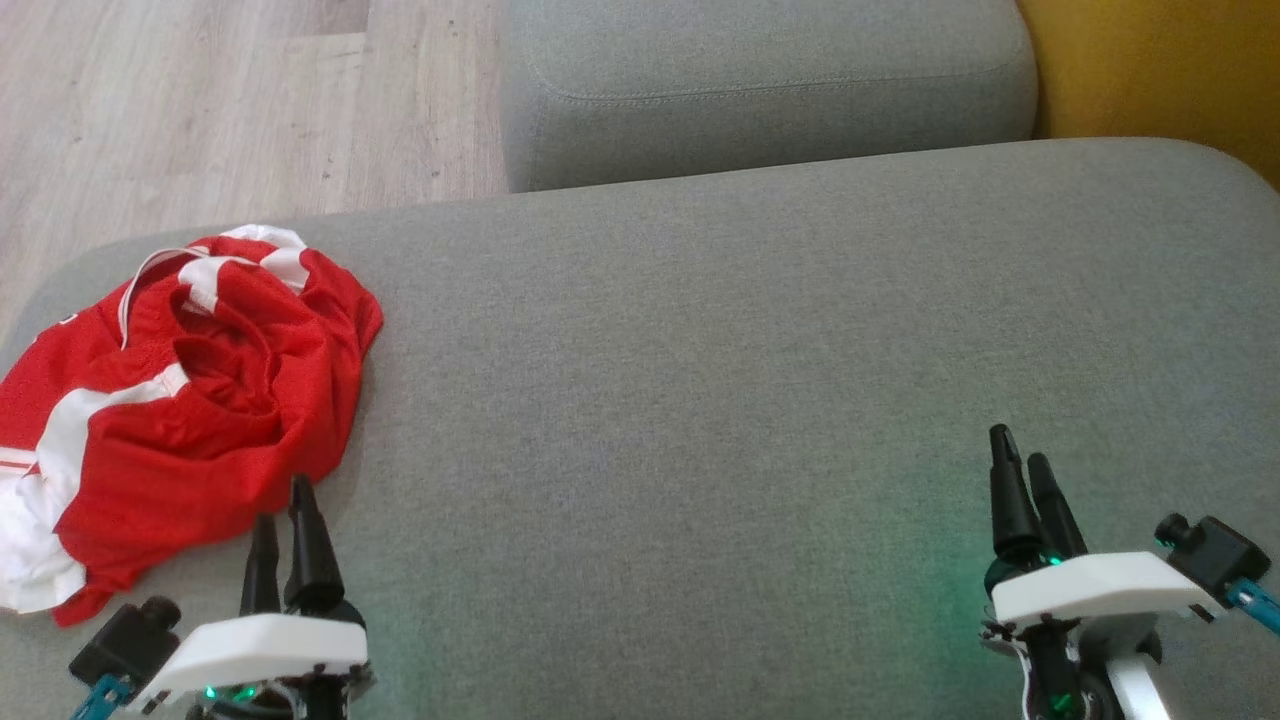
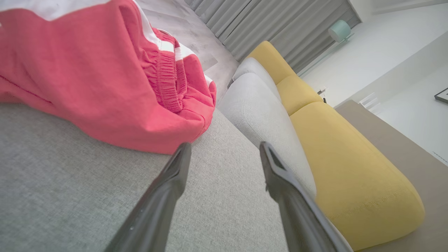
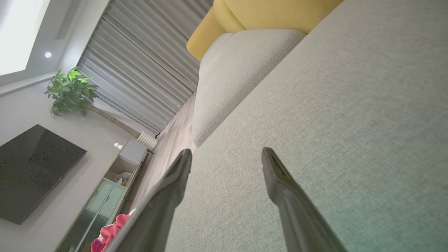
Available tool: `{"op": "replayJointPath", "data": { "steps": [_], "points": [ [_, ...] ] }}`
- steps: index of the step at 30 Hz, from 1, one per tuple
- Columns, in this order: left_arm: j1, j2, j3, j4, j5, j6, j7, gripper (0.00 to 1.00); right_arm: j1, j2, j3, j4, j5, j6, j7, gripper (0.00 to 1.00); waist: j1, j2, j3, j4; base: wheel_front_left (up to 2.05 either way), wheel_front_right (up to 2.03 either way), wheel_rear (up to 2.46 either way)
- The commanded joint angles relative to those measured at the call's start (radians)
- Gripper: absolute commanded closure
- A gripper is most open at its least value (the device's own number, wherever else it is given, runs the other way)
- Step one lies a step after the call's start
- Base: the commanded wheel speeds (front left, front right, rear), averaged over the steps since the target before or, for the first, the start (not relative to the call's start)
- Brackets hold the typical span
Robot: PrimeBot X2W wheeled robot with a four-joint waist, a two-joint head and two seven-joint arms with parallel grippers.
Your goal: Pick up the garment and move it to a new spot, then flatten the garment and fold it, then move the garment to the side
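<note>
Garment (image 1: pixel 170 400), red with white bands, lay crumpled at the left of the head view, on the grey cushion (image 1: pixel 700 420) near its left edge. Left gripper (image 1: pixel 283 503) at lower left: jaws apart, empty, tips just beside the garment's near hem; contact not discernible. Right gripper (image 1: pixel 1020 446) at lower right: jaws apart, empty, well apart from the garment.

Wide grey sofa seat (image 1: pixel 720 400), soft and flat, across the middle and bottom of the head view. Holds up a red and white garment (image 1: pixel 190 400). Lies in a crumpled heap at the left side of the frame, close to the seat's rounded upper left corner. Rests right on the grey cloth. Runs off the left edge of the frame.
</note>
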Motion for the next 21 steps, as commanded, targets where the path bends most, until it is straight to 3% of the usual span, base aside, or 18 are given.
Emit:
{"op": "replayJointPath", "data": {
  "steps": [1, 21],
  "points": [
    [-0.049, 0.005, 0.008, -0.041, 0.040, 0.005, -0.016, 0.00, -0.065, -0.006, 0.022, -0.035, -0.042, 0.004, -0.016, 0.00, 0.0000, 0.0000, 0.000, 0.000, 0.00, 0.00, 0.00],
    [-0.055, 0.006, -0.027, -0.060, 0.258, 0.022, -0.072, 0.00, -0.086, -0.008, 0.076, -0.035, -0.291, 0.006, -0.072, 0.00, 0.0000, 0.0000, -0.001, -0.004, 0.00, 0.00, 0.00]
  ]
}}
